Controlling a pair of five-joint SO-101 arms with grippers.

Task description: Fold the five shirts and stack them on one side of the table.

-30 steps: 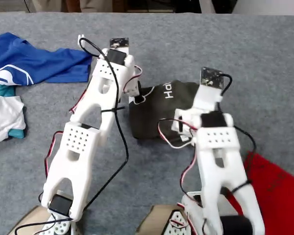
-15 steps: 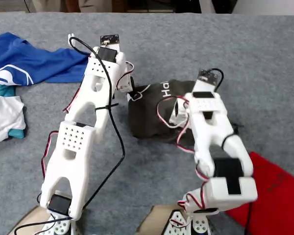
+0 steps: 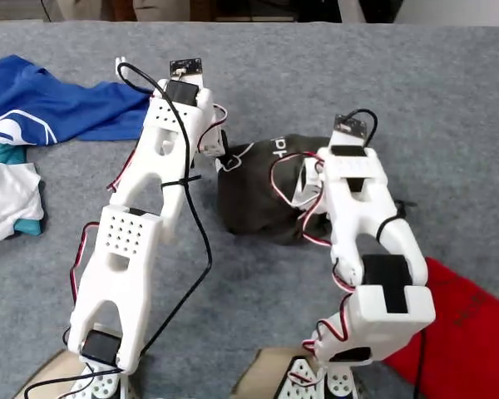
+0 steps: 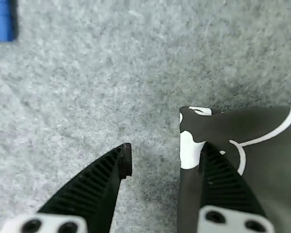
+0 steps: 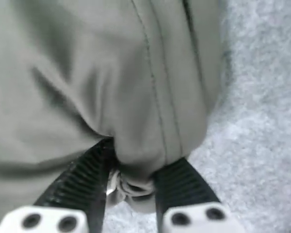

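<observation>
Near edge, right: red shirt [image 3: 474, 332] lying crumpled on the grey table [image 3: 449, 100], its left side hidden behind the right arm [image 3: 366, 216]. Left arm [image 3: 133, 249] rises from the near left and stretches toward mid-table.

Mid-table: dark shirt [image 3: 254, 195], bunched and partly folded, white print on its far side. From above, the right arm lies across its right half and hides that part. The left arm's wrist hangs over its far left corner.

Left side, farther back: white shirt [image 3: 8, 195] in a heap at the table's left edge, with a teal shirt [image 3: 0, 154] under and behind it. Blue shirt [image 3: 58, 104] spread loose at far left, reaching toward the left arm's wrist, not touching the dark shirt.

Left gripper [image 4: 165, 158]: released, jaws wide apart. One finger sits over bare table, the other over the dark shirt's corner, where the white print shows. Cannot tell whether that finger presses the cloth.

Right gripper [image 5: 136, 165]: clenched on a fold of the dark shirt near its right edge. Cloth is bunched between the two fingers and drapes away from them, with bare table just beside.
</observation>
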